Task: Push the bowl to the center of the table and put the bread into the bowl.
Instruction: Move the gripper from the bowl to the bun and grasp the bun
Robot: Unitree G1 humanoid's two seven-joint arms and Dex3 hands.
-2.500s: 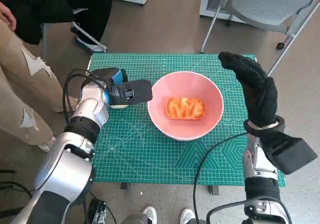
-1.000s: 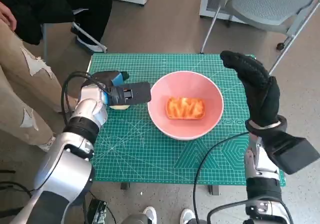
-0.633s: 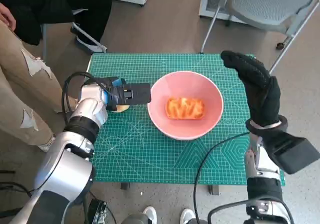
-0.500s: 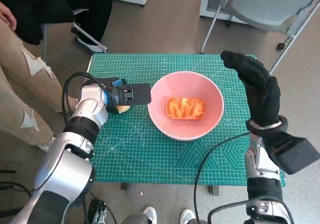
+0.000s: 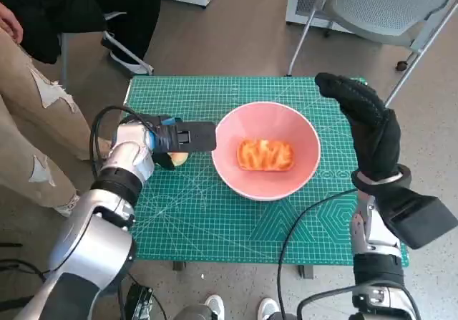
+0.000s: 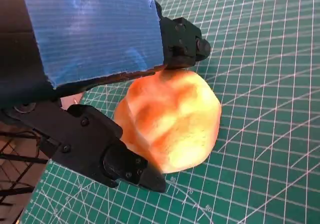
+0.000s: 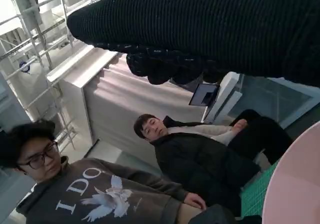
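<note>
Head view: small counter w/ green gridded cutting mat (image 5: 215, 220). Wide pink bowl (image 5: 266, 150) sits about mid-mat, a bit toward the robot's right. Inside it lies an orange-glazed flat piece of bread (image 5: 265, 154). Black left hand w/ blue tape (image 5: 179, 137) is stretched flat toward the bowl's rim, its camera mount just beside it but can't tell if touching. Under that hand a pale roundish lump (image 5: 177, 160) peeks out on the mat. Right hand in black knitted glove (image 5: 365, 127) is raised upright at the bowl's far-right side, apart from the rim, fingers extended & holding nothing. Person in tan trousers (image 5: 25, 134) stands by the counter's left edge; grey chair (image 5: 386, 8) beyond the far corner.

Left wrist view: golden-orange round bread roll (image 6: 170, 119) rests on the mat, black fingers (image 6: 182, 41) on one side & another below it, close around it; whether they actually grip it, can't tell.

Right wrist view: glove across the top, fingers curled slightly, nothing in them. Two seated people (image 7: 200, 159) behind; pink bowl edge (image 7: 295, 184) at the corner.
</note>
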